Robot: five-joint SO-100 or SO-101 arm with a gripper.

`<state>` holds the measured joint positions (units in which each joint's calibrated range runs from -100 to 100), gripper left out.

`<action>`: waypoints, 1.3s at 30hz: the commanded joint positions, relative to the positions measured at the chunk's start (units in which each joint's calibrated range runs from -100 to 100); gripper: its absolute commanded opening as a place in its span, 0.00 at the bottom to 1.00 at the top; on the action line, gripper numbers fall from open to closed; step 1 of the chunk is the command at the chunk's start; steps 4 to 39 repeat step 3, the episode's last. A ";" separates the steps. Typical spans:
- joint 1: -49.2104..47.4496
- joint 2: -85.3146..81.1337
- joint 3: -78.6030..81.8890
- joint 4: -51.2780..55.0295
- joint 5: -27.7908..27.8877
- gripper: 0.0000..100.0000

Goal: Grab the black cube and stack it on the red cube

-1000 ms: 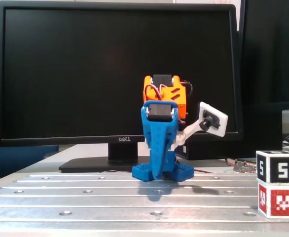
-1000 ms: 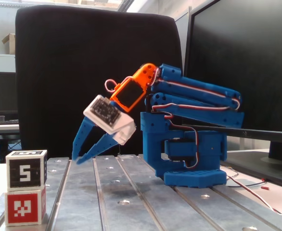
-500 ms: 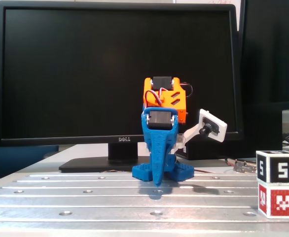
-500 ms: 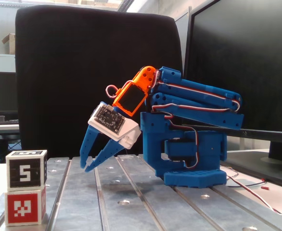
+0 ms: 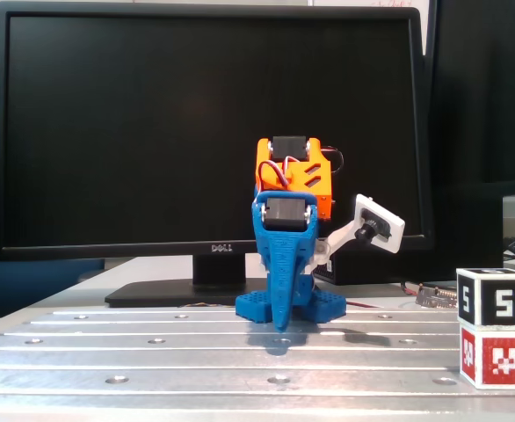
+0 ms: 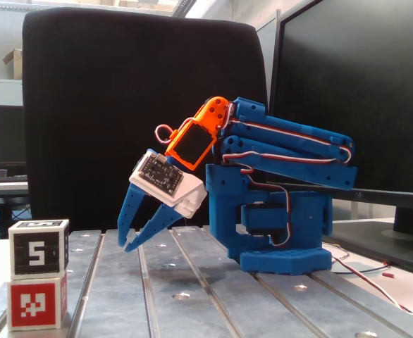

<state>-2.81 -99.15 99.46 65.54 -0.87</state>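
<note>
Closest to both cameras stands the little stack: the black cube [image 5: 495, 299] [image 6: 39, 248], white-edged with a white "5" on its faces, sits squarely on top of the red cube [image 5: 496, 356] [image 6: 37, 302], whose white blocky pattern faces outward. The two touch along the full face and the upper one looks level, edges roughly in line with the lower one. The stack rests on the ribbed metal table [image 5: 152, 352] [image 6: 192, 296], at the right near edge in a fixed view and at the left near corner in the other. Well apart from it is the blue arm, folded back over its base [image 6: 284, 239]. Its gripper [image 5: 281, 323] [image 6: 130, 246] points down with the tips just above the table, grasping nothing; from the side the two blue fingers [image 6: 127, 211] show a small gap between their tips, so they look slightly released, while head-on they overlap into one wedge. An orange motor housing [image 5: 294, 171] [image 6: 196, 141] sits above the fingers, and a small white camera module [image 5: 376, 224] [image 6: 165, 177] is fixed beside them. Behind the arm stands a dark Dell monitor [image 5: 213, 132], and from the side a black chair back [image 6: 122, 105] fills the background.
</note>
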 commanded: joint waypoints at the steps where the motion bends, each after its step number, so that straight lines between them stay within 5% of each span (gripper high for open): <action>1: 0.12 -0.43 0.09 0.09 -0.19 0.01; 39: 0.12 -0.43 0.09 0.09 -0.19 0.01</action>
